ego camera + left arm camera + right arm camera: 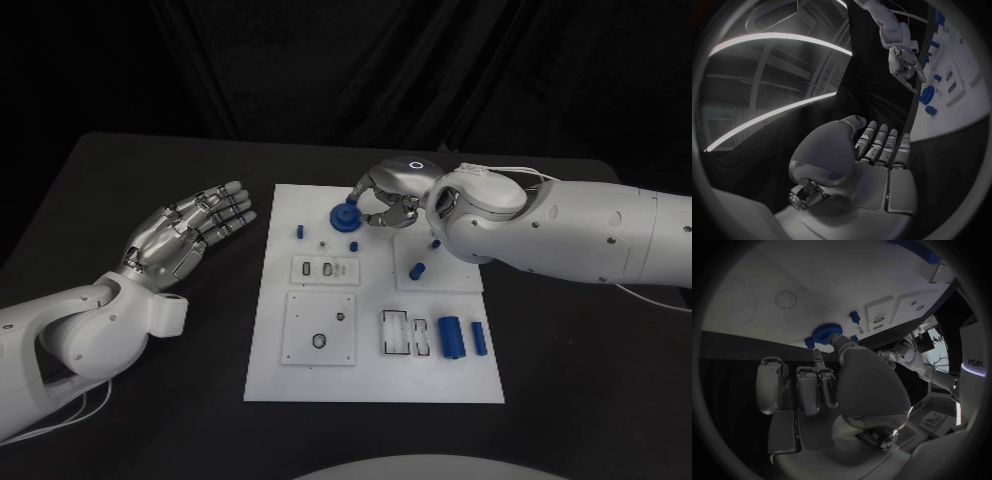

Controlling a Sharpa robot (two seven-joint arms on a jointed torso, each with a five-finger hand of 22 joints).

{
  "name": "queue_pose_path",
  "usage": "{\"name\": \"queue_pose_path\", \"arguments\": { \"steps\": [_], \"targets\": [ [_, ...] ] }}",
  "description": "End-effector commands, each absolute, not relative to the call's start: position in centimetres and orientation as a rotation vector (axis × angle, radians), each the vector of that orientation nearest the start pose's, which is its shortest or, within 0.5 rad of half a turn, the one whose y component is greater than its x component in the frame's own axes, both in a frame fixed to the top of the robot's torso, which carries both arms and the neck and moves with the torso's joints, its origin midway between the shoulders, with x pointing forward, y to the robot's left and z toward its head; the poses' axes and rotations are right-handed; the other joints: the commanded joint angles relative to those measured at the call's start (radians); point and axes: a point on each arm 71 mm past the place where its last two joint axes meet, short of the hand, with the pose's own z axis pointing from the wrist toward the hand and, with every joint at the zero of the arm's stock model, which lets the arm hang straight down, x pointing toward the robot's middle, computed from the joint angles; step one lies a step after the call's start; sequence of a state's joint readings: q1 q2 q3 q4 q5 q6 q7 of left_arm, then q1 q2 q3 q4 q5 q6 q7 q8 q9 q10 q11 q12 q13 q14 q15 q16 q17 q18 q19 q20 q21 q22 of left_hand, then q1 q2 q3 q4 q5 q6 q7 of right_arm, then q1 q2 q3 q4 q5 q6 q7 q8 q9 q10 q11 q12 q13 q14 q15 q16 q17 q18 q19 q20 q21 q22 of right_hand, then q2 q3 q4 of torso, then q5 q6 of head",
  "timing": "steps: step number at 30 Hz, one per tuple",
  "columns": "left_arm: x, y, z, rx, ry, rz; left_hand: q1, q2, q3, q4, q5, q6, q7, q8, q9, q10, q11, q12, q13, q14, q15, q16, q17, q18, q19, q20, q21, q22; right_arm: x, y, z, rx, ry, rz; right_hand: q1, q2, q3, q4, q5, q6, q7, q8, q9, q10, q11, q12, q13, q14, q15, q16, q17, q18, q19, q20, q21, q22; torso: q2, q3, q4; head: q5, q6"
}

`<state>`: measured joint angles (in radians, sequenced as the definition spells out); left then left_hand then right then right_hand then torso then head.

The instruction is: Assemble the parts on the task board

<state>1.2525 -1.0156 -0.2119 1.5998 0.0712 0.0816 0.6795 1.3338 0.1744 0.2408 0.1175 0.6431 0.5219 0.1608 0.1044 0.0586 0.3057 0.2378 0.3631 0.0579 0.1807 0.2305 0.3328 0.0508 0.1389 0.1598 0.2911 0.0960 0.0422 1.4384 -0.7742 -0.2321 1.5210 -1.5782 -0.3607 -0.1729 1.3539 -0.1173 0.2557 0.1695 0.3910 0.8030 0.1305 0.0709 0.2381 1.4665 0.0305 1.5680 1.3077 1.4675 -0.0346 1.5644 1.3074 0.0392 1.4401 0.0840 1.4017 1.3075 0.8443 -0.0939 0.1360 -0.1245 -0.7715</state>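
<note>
Closed beside blue gear [824, 332], right hand [387, 198]; left hand [188, 230] spread empty beside task board [375, 385]

My left hand [873, 160] is held open in front of me, palm turned sideways, fingers straight and side by side with the thumb arching over them, and I am holding nothing. My fingertips are pointing towards the task board [967, 90], the white plate on the black table [942, 165], and they are stopping short of its near edge. Over the board's far end my right hand [904, 62] is reaching down, its fingers hanging just beside a round blue part [927, 94] sitting on the board. A smaller blue part [931, 110] is lying next to that round one, nearer my left hand. More blue parts [934, 46] are standing farther along the board.
</note>
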Motion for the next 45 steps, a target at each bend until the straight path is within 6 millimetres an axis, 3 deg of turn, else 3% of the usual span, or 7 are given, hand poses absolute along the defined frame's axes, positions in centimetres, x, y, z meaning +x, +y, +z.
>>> {"name": "queue_pose_path", "arguments": {
  "steps": [1, 8, 10, 17, 22, 32, 45],
  "targets": [
    [44.6, 26.5, -17.6, -0.955, 1.152, -2.012, -0.008, 0.0, 0.008, 0.001, -0.002, 0.002, 0.044, 0.001, 0.0, 0.002, 0.004, 0.004, 0.001, 0.001, 0.007, 0.007, 0.001, -0.015, 0.005, 0.002, 0.005, 0.001, 49.5, -18.3, -12.3, -0.372, 1.454, 0.539, 0.004, 0.0, 0.001, 0.003, -0.009, 0.034, -0.005, 0.019, -0.003, 0.104, 0.002, 0.003, 0.263, 0.098, 0.004, -0.004, 0.25, 0.015, -0.001, -0.003, 0.0, 0.134, 0.0, -0.0001, 0.0001, -0.006, 0.01],
    [44.5, 26.1, -17.5, -0.958, 1.15, -2.021, -0.008, -0.001, 0.008, 0.001, -0.002, 0.003, 0.044, 0.002, 0.001, 0.003, 0.004, 0.005, 0.001, 0.002, 0.007, 0.008, 0.001, -0.015, 0.006, 0.002, 0.005, 0.001, 47.3, -23.0, -9.9, -0.342, 1.335, 0.609, -0.019, 0.009, -0.016, 0.047, -0.091, 0.157, -0.029, 0.072, -0.001, 0.104, -0.018, 0.003, 0.263, 0.103, -0.013, 0.006, 0.263, -0.029, 0.108, -0.018, 0.139, 0.241, 0.0, 0.0004, -0.0014, -0.014, 0.013],
    [44.6, 26.1, -17.5, -0.958, 1.151, -2.022, -0.008, -0.001, 0.008, 0.001, -0.002, 0.003, 0.044, 0.002, 0.001, 0.003, 0.004, 0.005, 0.001, 0.002, 0.007, 0.008, 0.001, -0.015, 0.006, 0.002, 0.005, 0.001, 46.7, -24.6, -9.6, -0.326, 1.315, 0.603, -0.04, 0.003, -0.031, 0.068, -0.131, 0.175, -0.03, 0.079, 0.0, 0.104, -0.016, 0.003, 0.263, 0.103, -0.012, 0.006, 0.263, -0.033, 0.117, -0.019, 0.151, 0.25, -0.004, -0.0003, -0.0092, -0.006, 0.013],
    [44.7, 26.0, -17.6, -0.957, 1.15, -2.023, -0.009, -0.001, 0.009, 0.001, -0.002, 0.004, 0.044, 0.002, 0.001, 0.003, 0.004, 0.005, 0.001, 0.001, 0.007, 0.008, 0.001, -0.016, 0.005, 0.002, 0.005, 0.001, 45.8, -29.1, -10.1, -0.258, 1.344, 0.539, -0.04, -0.007, -0.052, 0.107, -0.195, 0.169, -0.032, 0.066, -0.011, 0.104, -0.021, 0.003, 0.263, 0.103, -0.017, 0.006, 0.263, -0.033, 0.116, -0.023, 0.15, 0.25, -0.011, -0.0002, -0.0147, -0.008, 0.006],
    [44.7, 25.6, -17.6, -0.955, 1.154, -2.037, -0.009, -0.001, 0.009, 0.001, -0.002, 0.003, 0.044, 0.002, 0.001, 0.002, 0.004, 0.004, 0.001, 0.001, 0.007, 0.007, 0.001, -0.016, 0.005, 0.002, 0.005, 0.001, 45.6, -31.7, -11.9, -0.213, 1.379, 0.489, -0.025, -0.013, -0.068, 0.119, -0.223, 0.118, -0.036, 0.022, -0.038, 0.104, -0.026, 0.003, 0.263, 0.103, -0.02, 0.006, 0.263, -0.027, 0.103, -0.026, 0.133, 0.238, -0.015, -0.0008, -0.0134, -0.018, 0.001],
    [44.8, 25.8, -17.6, -0.957, 1.157, -2.034, -0.009, -0.001, 0.01, 0.001, -0.002, 0.002, 0.044, 0.001, 0.001, 0.002, 0.004, 0.003, 0.001, 0.001, 0.007, 0.008, 0.001, -0.016, 0.005, 0.002, 0.005, 0.001, 45.8, -33.4, -15.4, -0.186, 1.464, 0.441, -0.023, -0.021, -0.089, 0.121, -0.272, 0.072, -0.041, -0.007, -0.074, 0.104, -0.032, 0.003, 0.263, 0.103, -0.026, 0.006, 0.263, -0.018, 0.083, -0.032, 0.105, 0.221, -0.02, 0.002, -0.0206, -0.009, -0.009],
    [44.8, 26.0, -17.6, -0.959, 1.158, -2.032, -0.009, -0.001, 0.01, 0.001, -0.002, 0.002, 0.044, 0.001, 0.001, 0.002, 0.004, 0.003, 0.001, 0.001, 0.007, 0.008, 0.001, -0.016, 0.005, 0.002, 0.005, 0.001, 46.4, -33.6, -16.6, -0.168, 1.528, 0.405, 0.008, -0.024, -0.091, 0.116, -0.265, 0.074, -0.04, 0.0, -0.087, 0.104, -0.031, 0.003, 0.263, 0.103, -0.026, 0.006, 0.263, -0.013, 0.071, -0.032, 0.086, 0.211, -0.018, 0.0009, -0.0165, -0.015, -0.009]
  ]
}}
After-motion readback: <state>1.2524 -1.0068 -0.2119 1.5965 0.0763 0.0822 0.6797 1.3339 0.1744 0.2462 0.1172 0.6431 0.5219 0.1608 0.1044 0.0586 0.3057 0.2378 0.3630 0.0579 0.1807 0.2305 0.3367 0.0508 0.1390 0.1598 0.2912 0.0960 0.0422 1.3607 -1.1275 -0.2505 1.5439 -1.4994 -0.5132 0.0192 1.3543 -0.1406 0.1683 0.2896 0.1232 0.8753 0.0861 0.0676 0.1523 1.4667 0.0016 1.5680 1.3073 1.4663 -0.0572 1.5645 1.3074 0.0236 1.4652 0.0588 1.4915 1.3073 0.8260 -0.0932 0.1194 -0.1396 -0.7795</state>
